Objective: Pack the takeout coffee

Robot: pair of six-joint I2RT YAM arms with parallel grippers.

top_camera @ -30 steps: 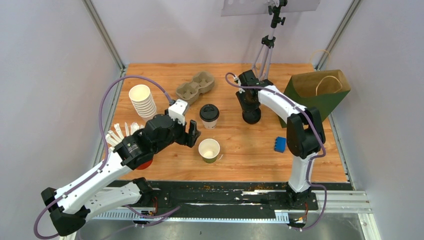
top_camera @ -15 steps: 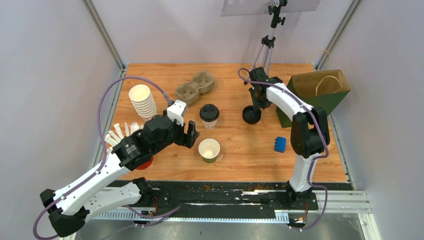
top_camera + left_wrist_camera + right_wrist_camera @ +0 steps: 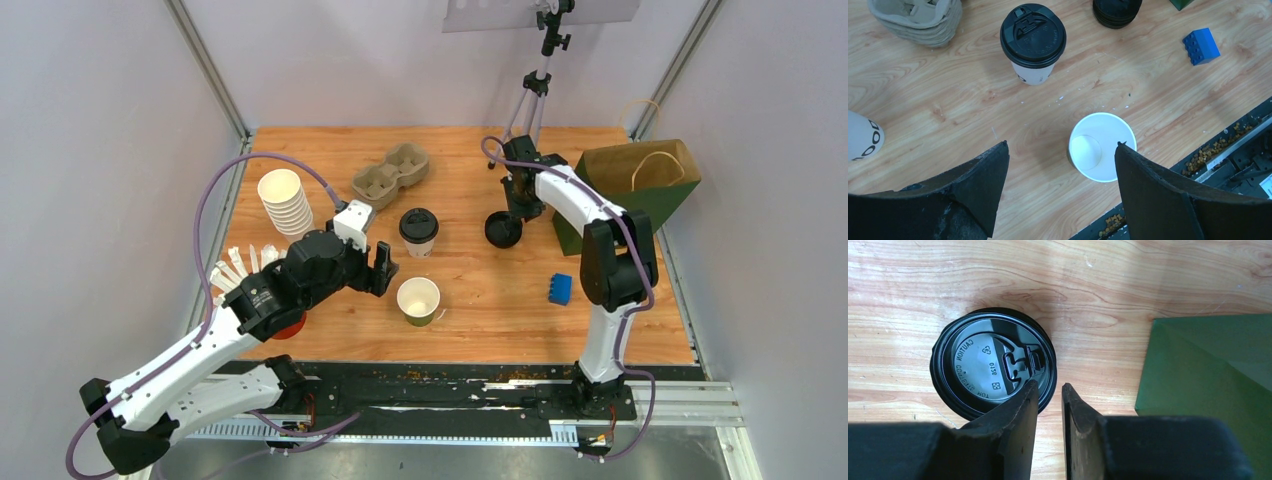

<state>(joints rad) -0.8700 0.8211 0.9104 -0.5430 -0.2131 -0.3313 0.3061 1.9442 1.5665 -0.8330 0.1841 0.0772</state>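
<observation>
Bare wood lay free between the lidded cup (image 3: pixel 418 228) and the open cup (image 3: pixel 418 300), wider still toward the block (image 3: pixel 560 288). The lid stack (image 3: pixel 503 230) sat near the bag (image 3: pixel 668 205) (a narrow lane between), tripod (image 3: pixel 538 85) behind. Carrier (image 3: pixel 390 172) and cup stack (image 3: pixel 285 200) crowded the far left.
</observation>
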